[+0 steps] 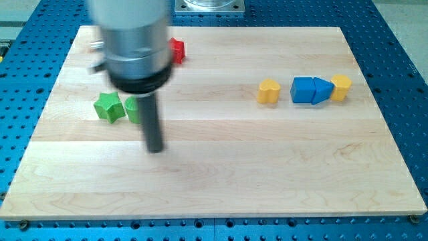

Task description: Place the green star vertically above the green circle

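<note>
Two green blocks sit side by side at the view's left of the worktop [200,174]: the green star [108,106] and, just to its right, the green circle [132,109], which is half hidden behind the rod. They look touching or nearly so, which is the main hazard. Any shove on the star from the view's left or bottom could drag the circle along with it, so the target would shift while the star moves. A push that catches a star point off-centre could also spin it aside instead of sending it toward the view's top.

My tip [155,148] rests on the worktop just below and right of the circle, apart from both green blocks as far as I can tell. This tool is a plain rod with nothing to spread or pinch; it holds nothing.

A red block [176,50] lies near the top, partly covered by the arm. Well apart at the view's right stand a yellow heart [269,91], two blue blocks [311,90] and a yellow block [341,88].
</note>
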